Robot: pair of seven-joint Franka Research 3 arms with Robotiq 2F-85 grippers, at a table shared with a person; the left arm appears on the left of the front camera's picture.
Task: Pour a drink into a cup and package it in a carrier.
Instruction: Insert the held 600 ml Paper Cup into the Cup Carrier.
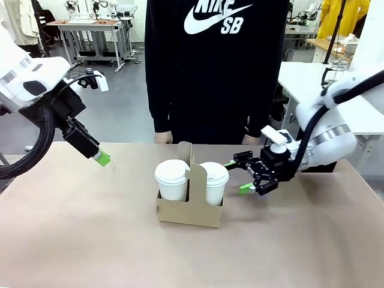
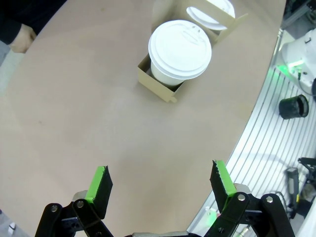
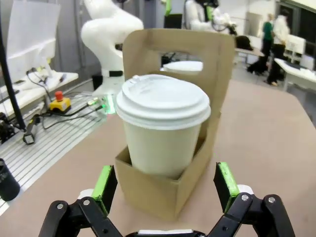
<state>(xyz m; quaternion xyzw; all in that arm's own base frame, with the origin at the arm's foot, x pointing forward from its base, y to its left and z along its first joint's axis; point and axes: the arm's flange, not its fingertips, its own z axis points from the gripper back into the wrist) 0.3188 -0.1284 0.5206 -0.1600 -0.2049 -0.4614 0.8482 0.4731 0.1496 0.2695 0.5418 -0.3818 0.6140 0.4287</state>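
Brown cardboard marked the middle of my table: the carrier [image 1: 189, 211] stood upright there, and I place everything else from it. Two lidded white cups sat in its holes, one either side of the upright handle: the cup on my left [image 1: 171, 179] and the cup on my right [image 1: 214, 182]. Both looked fully seated, domes level.

My right gripper [image 1: 239, 175] hung just beside the carrier on my right, low and level with the nearer cup, its jaws spread wide and grasping nothing. From the right wrist camera that cup [image 3: 163, 123] stood directly ahead of the green pads [image 3: 225, 178], clear of them, with the carrier [image 3: 174, 190] wall below it. My left gripper [image 1: 103, 158] hovered well apart from the carrier on my left and higher, also spread and empty; its own camera looked down on the other cup [image 2: 179, 48] and the carrier [image 2: 158, 88] corner.

I saw no jar of drink in these frames. A person stood at the far side of the table, behind the carrier.

I judged the packaging step as good as done: cup placed, hand let go. The next move seemed to call for drawing my right gripper straight away from the carrier without brushing the cup or tipping the light cardboard.
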